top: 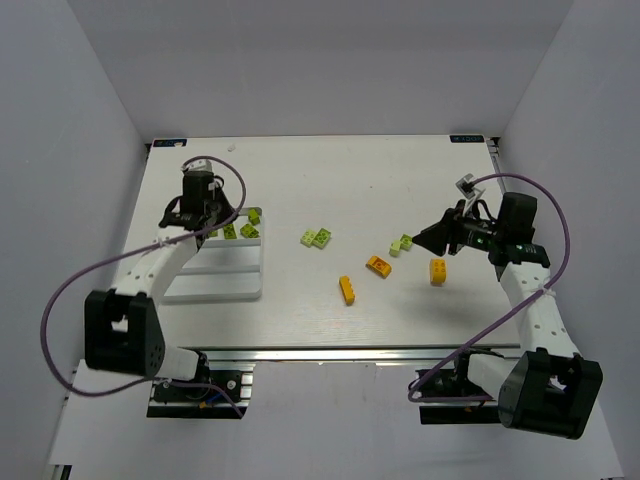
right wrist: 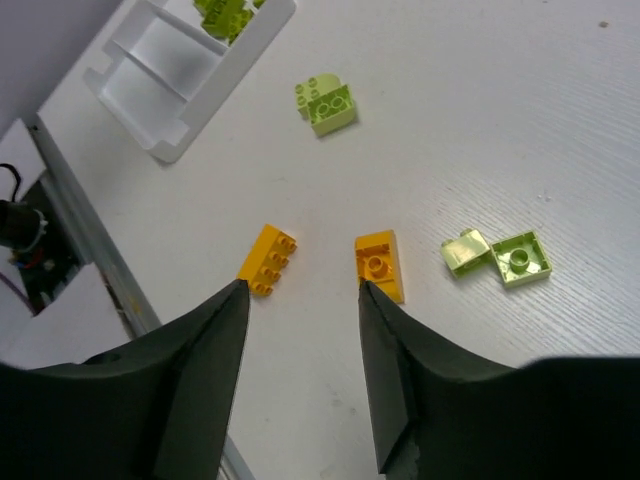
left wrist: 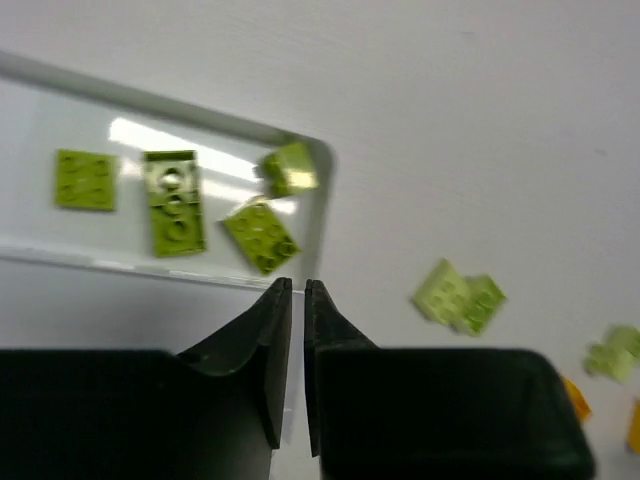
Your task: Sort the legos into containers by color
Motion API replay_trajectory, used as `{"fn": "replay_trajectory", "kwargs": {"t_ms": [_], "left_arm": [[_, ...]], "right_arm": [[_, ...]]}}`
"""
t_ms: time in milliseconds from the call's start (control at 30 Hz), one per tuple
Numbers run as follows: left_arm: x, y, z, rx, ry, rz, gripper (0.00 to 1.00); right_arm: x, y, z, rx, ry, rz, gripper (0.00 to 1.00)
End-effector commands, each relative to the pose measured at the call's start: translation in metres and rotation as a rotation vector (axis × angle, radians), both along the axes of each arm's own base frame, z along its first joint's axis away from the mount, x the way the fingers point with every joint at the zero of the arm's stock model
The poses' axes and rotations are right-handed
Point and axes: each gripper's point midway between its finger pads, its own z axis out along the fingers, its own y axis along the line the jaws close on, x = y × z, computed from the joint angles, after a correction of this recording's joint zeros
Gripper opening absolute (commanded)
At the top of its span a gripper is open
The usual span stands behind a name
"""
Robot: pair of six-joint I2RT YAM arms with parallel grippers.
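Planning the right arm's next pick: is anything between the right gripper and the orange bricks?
Nothing visible. The right gripper is open, and the long orange brick and the shorter orange brick lie on bare table just past its fingertips. The green pieces sit off to one side.

Four lime legos (left wrist: 175,200) lie in the white tray's (top: 215,285) end compartment (three orange legos (top: 378,266) loose outside).

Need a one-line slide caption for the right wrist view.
Open right gripper over two orange bricks on the table; loose green bricks beyond, white tray upper left.
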Motion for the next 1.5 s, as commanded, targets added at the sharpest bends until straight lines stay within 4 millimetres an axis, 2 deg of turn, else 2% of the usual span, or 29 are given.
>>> {"fn": "replay_trajectory", "kwargs": {"t_ms": [0,33,67,100,133,167,200,233,267,300,333,367,400,433,467,533,567,600,633,867,1167,1467], "left_arm": [[-0.013,-0.073,0.054,-0.234,-0.214,-0.321,0.21],[-0.017,-0.082,0.05,-0.258,-0.202,-0.356,0.23],[-0.023,-0.098,0.048,-0.292,-0.185,-0.42,0.26],[-0.025,-0.106,0.044,-0.297,-0.17,-0.446,0.4],[-0.03,-0.121,0.031,-0.297,-0.124,-0.484,0.48],[-0.031,-0.129,0.026,-0.292,-0.108,-0.506,0.54],[-0.034,-0.134,0.017,-0.269,-0.077,-0.52,0.58],[-0.033,-0.14,0.016,-0.253,-0.069,-0.527,0.65],[-0.036,-0.152,0.005,-0.235,-0.035,-0.549,0.67],[-0.037,-0.153,-0.004,-0.199,-0.008,-0.534,0.68],[-0.032,-0.157,0.0,-0.18,-0.015,-0.534,0.69],[-0.037,-0.167,-0.017,-0.151,0.043,-0.549,0.7],[-0.032,-0.164,-0.023,-0.099,0.054,-0.522,0.7],[-0.026,-0.169,-0.018,-0.077,0.046,-0.524,0.7],[-0.029,-0.176,-0.033,-0.042,0.094,-0.537,0.7],[-0.025,-0.176,-0.041,0.035,0.112,-0.536,0.7],[-0.021,-0.178,-0.038,0.084,0.112,-0.528,0.7],[-0.018,-0.176,-0.051,0.138,0.138,-0.534,0.71],[-0.013,-0.168,-0.053,0.191,0.138,-0.51,0.71],[-0.012,-0.16,-0.071,0.423,0.174,-0.57,0.79],[-0.008,-0.175,-0.095,0.481,0.22,-0.672,0.81],[0.001,-0.19,-0.103,0.456,0.227,-0.704,0.78]], "right_arm": [[0.014,-0.001,0.0,-0.137,-0.104,-0.04,0.54],[0.018,0.001,-0.002,-0.177,-0.127,-0.053,0.59],[0.027,-0.006,-0.009,-0.24,-0.137,-0.113,0.63],[0.03,-0.001,-0.013,-0.268,-0.142,-0.113,0.73],[0.03,0.007,-0.016,-0.295,-0.15,-0.095,0.79],[0.036,0.002,-0.021,-0.334,-0.143,-0.129,0.85],[0.039,0.003,-0.026,-0.35,-0.128,-0.131,0.89],[0.04,0.003,-0.03,-0.365,-0.113,-0.131,0.89],[0.04,0.005,-0.034,-0.383,-0.108,-0.127,0.89],[0.041,0.008,-0.038,-0.392,-0.094,-0.12,0.89],[0.042,0.007,-0.039,-0.398,-0.091,-0.123,0.89],[0.042,0.008,-0.041,-0.405,-0.09,-0.123,0.89],[0.043,0.009,-0.041,-0.404,-0.093,-0.121,0.89],[0.043,0.009,-0.041,-0.405,-0.095,-0.123,0.89],[0.043,0.01,-0.041,-0.404,-0.096,-0.12,0.89],[0.042,0.01,-0.04,-0.402,-0.101,-0.121,0.89],[0.041,0.011,-0.04,-0.399,-0.102,-0.117,0.89],[0.041,0.011,-0.038,-0.396,-0.106,-0.118,0.89],[0.041,0.011,-0.037,-0.392,-0.108,-0.116,0.89],[0.039,0.013,-0.035,-0.383,-0.118,-0.11,0.89],[0.039,0.012,-0.031,-0.379,-0.133,-0.115,0.89],[0.038,0.013,-0.029,-0.374,-0.141,-0.112,0.89]]}}
